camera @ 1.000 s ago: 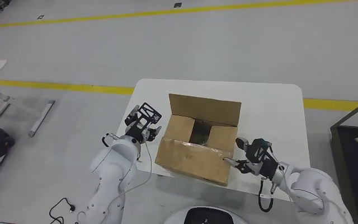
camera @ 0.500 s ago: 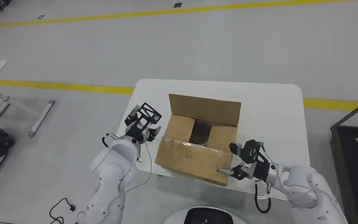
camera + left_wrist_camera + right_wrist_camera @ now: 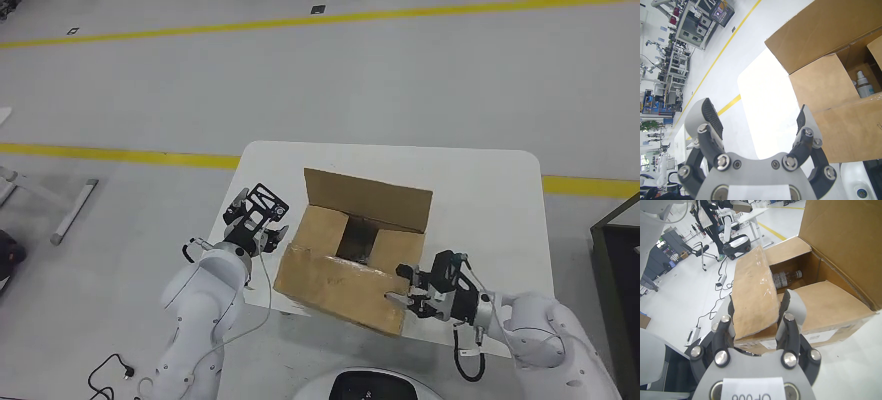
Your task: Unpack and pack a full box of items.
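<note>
A cardboard box [image 3: 350, 262] sits at the centre of the top view on a white bench [image 3: 480, 200]. Its far flap stands upright and its near flap [image 3: 753, 289] is partly lowered over the opening. The right tool [image 3: 759, 298], at the box's lower-right corner in the top view, is spread wide with the end of that flap between its fingers; whether the pads touch it cannot be told. The left tool [image 3: 755, 108] hovers wide open and empty just beside the box's left wall. Inside the box are a spray bottle [image 3: 863, 85] and a clear bottle [image 3: 786, 277].
</note>
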`<state>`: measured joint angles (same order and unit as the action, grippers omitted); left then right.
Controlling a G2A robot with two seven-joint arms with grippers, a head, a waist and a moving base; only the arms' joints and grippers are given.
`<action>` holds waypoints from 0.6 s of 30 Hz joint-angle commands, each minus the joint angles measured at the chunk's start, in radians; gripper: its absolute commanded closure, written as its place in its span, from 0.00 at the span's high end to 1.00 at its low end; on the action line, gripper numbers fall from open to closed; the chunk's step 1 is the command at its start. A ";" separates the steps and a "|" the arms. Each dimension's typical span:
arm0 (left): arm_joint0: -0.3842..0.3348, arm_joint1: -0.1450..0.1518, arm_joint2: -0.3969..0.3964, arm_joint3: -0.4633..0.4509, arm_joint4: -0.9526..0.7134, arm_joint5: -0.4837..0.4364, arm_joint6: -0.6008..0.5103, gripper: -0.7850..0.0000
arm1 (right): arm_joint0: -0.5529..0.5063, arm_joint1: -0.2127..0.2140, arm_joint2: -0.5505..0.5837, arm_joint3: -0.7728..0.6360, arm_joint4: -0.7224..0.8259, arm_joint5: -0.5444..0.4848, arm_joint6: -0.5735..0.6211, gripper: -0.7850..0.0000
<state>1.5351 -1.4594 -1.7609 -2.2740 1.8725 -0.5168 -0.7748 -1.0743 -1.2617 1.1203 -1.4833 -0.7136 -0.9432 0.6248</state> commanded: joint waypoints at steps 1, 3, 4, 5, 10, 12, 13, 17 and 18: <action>0.000 0.000 0.000 0.000 0.000 0.000 0.000 1.00 | 0.003 0.002 -0.004 -0.005 0.008 -0.005 -0.001 0.00; 0.000 0.000 0.000 0.000 0.000 0.000 0.000 1.00 | 0.004 0.004 -0.007 -0.009 0.024 -0.011 -0.014 0.00; 0.000 0.000 0.000 0.000 0.000 0.000 0.000 1.00 | 0.005 0.006 -0.008 -0.012 0.029 -0.016 -0.016 0.00; 0.000 0.000 0.000 0.000 0.000 0.000 0.000 1.00 | 0.005 0.007 -0.008 -0.016 0.036 -0.021 -0.022 0.00; 0.000 0.000 0.000 0.000 0.000 0.000 0.000 1.00 | 0.014 0.015 0.008 -0.035 0.038 -0.030 -0.055 0.00; 0.000 0.000 0.000 0.000 0.000 0.000 0.000 1.00 | 0.020 0.018 0.011 -0.039 0.043 -0.045 -0.066 0.00; 0.001 0.000 0.000 0.001 0.000 0.003 0.004 1.00 | 0.026 0.020 0.010 -0.042 0.034 -0.052 -0.056 0.00; 0.012 0.005 -0.004 0.008 0.005 0.020 0.039 1.00 | 0.033 0.025 -0.004 -0.041 0.054 -0.054 -0.045 0.00; 0.013 0.006 -0.004 0.009 0.007 0.022 0.041 1.00 | 0.031 0.027 -0.004 -0.037 0.066 -0.051 -0.043 0.00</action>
<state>1.5475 -1.4548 -1.7645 -2.2660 1.8778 -0.4973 -0.7360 -1.0417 -1.2360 1.1169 -1.5236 -0.6608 -0.9972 0.5806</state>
